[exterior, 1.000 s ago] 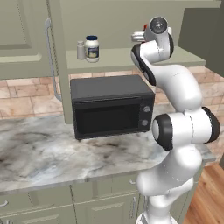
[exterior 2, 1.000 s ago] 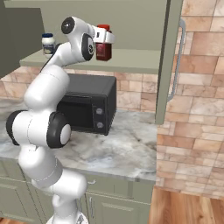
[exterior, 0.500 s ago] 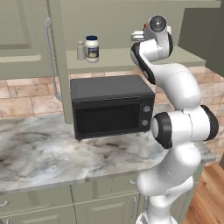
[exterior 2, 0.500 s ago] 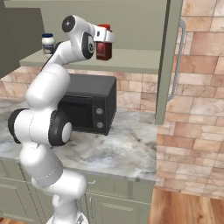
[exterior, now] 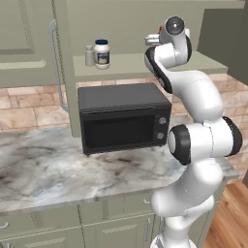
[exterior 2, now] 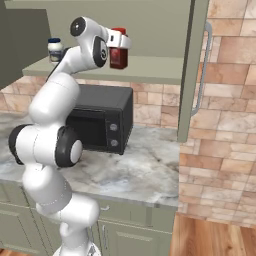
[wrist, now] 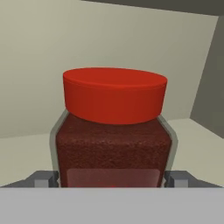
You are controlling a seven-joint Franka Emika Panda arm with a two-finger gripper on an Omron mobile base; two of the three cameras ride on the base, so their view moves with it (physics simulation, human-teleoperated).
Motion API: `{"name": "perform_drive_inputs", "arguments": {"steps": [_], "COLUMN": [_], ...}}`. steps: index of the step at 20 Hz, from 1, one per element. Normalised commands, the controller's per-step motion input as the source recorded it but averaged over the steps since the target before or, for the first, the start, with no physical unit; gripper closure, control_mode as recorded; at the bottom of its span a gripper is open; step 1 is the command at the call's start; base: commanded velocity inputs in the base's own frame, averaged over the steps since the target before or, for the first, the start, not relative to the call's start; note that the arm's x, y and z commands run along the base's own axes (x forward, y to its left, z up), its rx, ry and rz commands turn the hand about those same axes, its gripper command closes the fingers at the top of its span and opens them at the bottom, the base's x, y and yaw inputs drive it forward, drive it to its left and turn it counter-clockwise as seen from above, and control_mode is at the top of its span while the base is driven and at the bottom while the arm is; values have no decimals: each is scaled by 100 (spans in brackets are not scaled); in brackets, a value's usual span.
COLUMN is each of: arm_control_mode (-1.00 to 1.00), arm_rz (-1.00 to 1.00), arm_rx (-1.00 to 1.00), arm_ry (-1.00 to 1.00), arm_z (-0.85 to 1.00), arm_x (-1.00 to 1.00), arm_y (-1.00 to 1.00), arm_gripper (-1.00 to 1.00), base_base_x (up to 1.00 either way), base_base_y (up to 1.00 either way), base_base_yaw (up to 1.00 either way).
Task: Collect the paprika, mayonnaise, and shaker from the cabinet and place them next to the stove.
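Since a second ago our tool [exterior 2: 120, 47] has stayed around the paprika [wrist: 113, 131], fingers [wrist: 43, 178] flanking it; grasp uncertain. Left view adds mayonnaise [exterior: 101, 54] and shaker [exterior: 89, 55].

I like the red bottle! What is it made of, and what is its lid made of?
The paprika bottle looks like clear glass or clear plastic: you can see dark red powder through its see-through walls. Its red cap looks like smooth, matte plastic, one even colour with no shine. Since the picture is rendered, I can't be sure.
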Motion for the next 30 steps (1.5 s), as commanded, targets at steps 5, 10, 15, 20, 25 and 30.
{"name": "perform_drive_inputs", "arguments": {"steps": [5, 10, 15, 20, 25, 30], "arm_control_mode": [-100, -100, -100, -100, -100, -100], "arm_rz": [0, 0, 0, 3, 8, 9], "arm_rx": [0, 0, 0, 0, 0, 0], "arm_ry": [-1, -1, 0, 0, 0, 2], "arm_z": [-8, -5, -1, 0, 0, 0], "arm_x": [-49, -58, -73, -83, -83, -81], "arm_y": [0, 0, 0, 0, 7, 10], "arm_gripper": [100, 100, 100, 100, 100, 100], "base_base_x": [0, 0, 0, 0, 0, 0], "base_base_y": [0, 0, 0, 0, 0, 0], "base_base_yaw": [0, 0, 0, 0, 0, 0]}}
